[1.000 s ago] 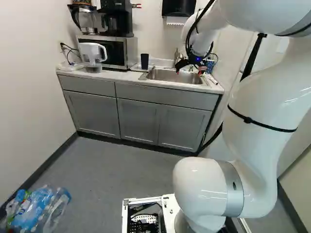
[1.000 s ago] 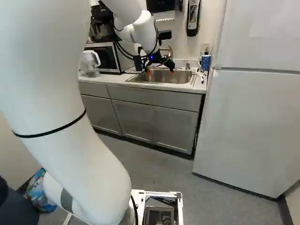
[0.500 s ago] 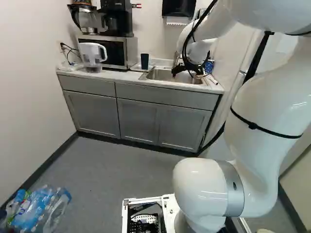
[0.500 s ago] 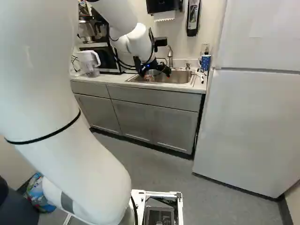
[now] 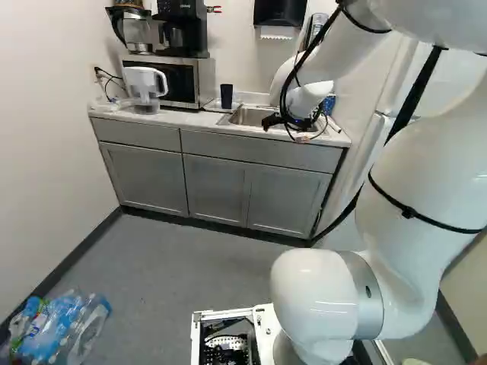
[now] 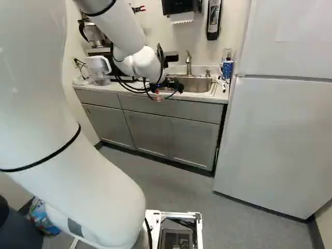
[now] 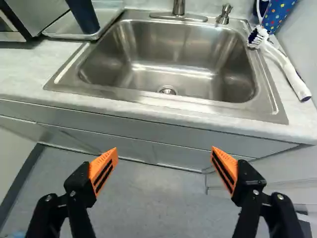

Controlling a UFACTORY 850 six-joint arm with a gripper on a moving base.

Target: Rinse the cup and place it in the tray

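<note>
Gripper (image 6: 168, 92) stands wide, its two orange pads (image 7: 104, 168) well apart from each other, and through the space between them the floor (image 7: 158, 201) is seen. It hangs on the near side of the sink (image 7: 168, 44), close to the front edge of the worktop (image 7: 29, 72). The wrist view shows the sink ahead of the fingers, with the drain (image 7: 167, 91) in its bottom.

To the left of the sink, a dark cup (image 5: 227, 96) stands upright on the tray (image 7: 64, 30), which lies just beside the sink's rim. More to the left from the sink is the microwave (image 5: 181, 81), which carries the coffee machines (image 5: 181, 30), and after it comes a clear pitcher (image 5: 143, 85) with a white handle.

At the back of the sink rises the faucet (image 6: 189, 62), and near it is a small soap pump (image 7: 224, 16). To the right of the sink, on the worktop, lies a white brush (image 7: 285, 67) with white and blue bristles; near its head is a blue dotted container (image 7: 280, 16). Above the sink, on the wall, is a dark paper towel dispenser (image 6: 181, 5). Further to the right of the sink stands the white refrigerator (image 6: 275, 135).
</note>
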